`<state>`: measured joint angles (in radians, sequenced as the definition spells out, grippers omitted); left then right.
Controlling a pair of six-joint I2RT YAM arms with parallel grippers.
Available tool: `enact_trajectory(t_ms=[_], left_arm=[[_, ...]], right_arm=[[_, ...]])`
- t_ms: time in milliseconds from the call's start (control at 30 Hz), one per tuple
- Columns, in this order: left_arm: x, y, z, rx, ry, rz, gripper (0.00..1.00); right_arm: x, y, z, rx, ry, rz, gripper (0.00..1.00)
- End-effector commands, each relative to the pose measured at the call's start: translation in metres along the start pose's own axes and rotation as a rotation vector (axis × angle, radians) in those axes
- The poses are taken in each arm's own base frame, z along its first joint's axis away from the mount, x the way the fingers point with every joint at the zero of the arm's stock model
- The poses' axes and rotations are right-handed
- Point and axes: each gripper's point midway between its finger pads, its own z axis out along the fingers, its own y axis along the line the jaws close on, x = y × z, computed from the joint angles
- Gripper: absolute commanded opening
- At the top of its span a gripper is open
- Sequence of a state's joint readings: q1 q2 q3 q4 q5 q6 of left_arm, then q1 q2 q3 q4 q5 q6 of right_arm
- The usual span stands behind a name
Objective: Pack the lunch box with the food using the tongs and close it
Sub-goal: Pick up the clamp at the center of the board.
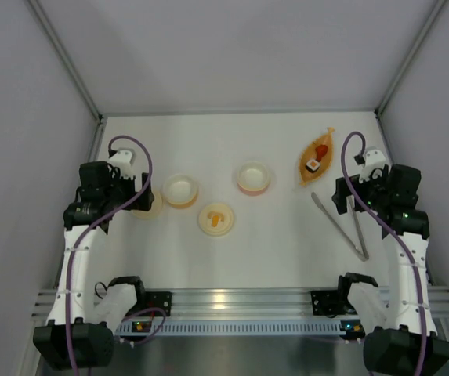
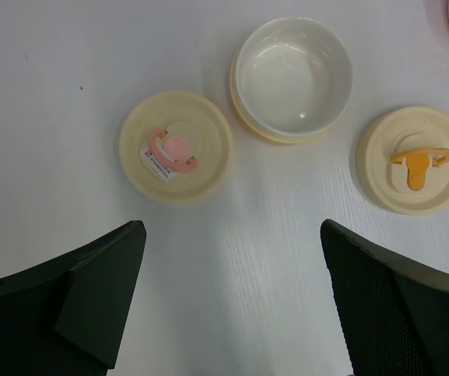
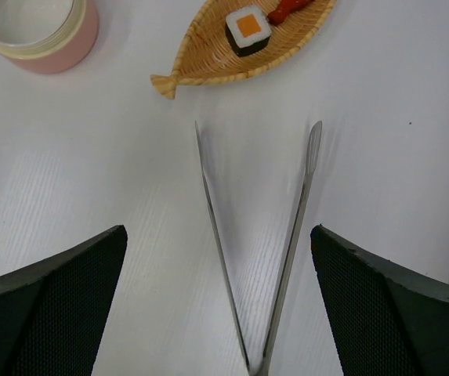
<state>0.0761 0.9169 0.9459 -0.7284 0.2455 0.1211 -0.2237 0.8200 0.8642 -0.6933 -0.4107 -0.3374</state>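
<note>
**White table laid, lunch box open, tongs lying free**

White tabletop (image 1: 271, 251) inside a grey-walled booth carries everything for the job, with both arms poised above it and nothing yet picked up. The left gripper (image 2: 232, 235) hangs over the lunch box parts on the left, fingers spread wide and empty. The right gripper (image 3: 218, 231) hovers directly above the tongs (image 3: 293, 235), likewise spread wide and gripping nothing.

The tongs lie flat on the right of the table, joined end toward the robot. Their flat tips are splayed apart and point at the leaf-shaped dish (image 3: 200, 59) just beyond. Left of the dish stands a pink pot (image 3: 59, 55). Further left sit a yellow-based pot (image 2: 240, 70) that looks empty, a pink-handled lid (image 2: 175, 146) and an orange-handled lid (image 2: 412, 159), all apart from one another.

Both pieces of food rest in the dish – a sushi roll (image 3: 249, 27) and, beside it, a small red piece (image 3: 287, 9).

By the look of them the tongs are light, stiff and springy, with smooth metal that could slide between the fingers. Lying flat, they offer little height to catch. A sound hold would likely span both arms around mid-length, where a squeeze can close the tips – nearer the joint they would resist closing. The food looks tiny, light and apt to slip from flat tips.
</note>
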Motion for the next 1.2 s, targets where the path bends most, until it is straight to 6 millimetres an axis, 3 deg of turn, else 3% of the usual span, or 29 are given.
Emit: enact_trajectory(t_ms=[0, 267, 433, 633, 867, 1167], left_arm=[[-0.004, 0.0, -0.002, 0.007, -0.009, 0.027, 0.98], [0.002, -0.004, -0.001, 0.042, 0.031, 0.047, 0.98], [0.01, -0.004, 0.0, 0.046, 0.066, 0.044, 0.98], [0.01, -0.004, 0.003, 0.046, 0.067, 0.042, 0.98], [0.005, -0.007, 0.006, 0.066, 0.068, 0.019, 0.98], [0.006, -0.006, 0.005, 0.062, 0.068, 0.033, 0.98]], right_arm=[[-0.003, -0.004, -0.006, 0.007, 0.015, -0.036, 0.99], [0.009, -0.01, -0.001, -0.003, 0.109, -0.053, 0.99], [0.037, -0.019, -0.002, 0.004, 0.276, -0.078, 0.99], [0.087, -0.049, -0.006, 0.148, 0.501, -0.114, 0.99], [0.125, -0.045, 0.001, 0.115, 0.644, -0.078, 0.99], [0.147, -0.038, 0.022, 0.009, 0.736, -0.037, 0.99]])
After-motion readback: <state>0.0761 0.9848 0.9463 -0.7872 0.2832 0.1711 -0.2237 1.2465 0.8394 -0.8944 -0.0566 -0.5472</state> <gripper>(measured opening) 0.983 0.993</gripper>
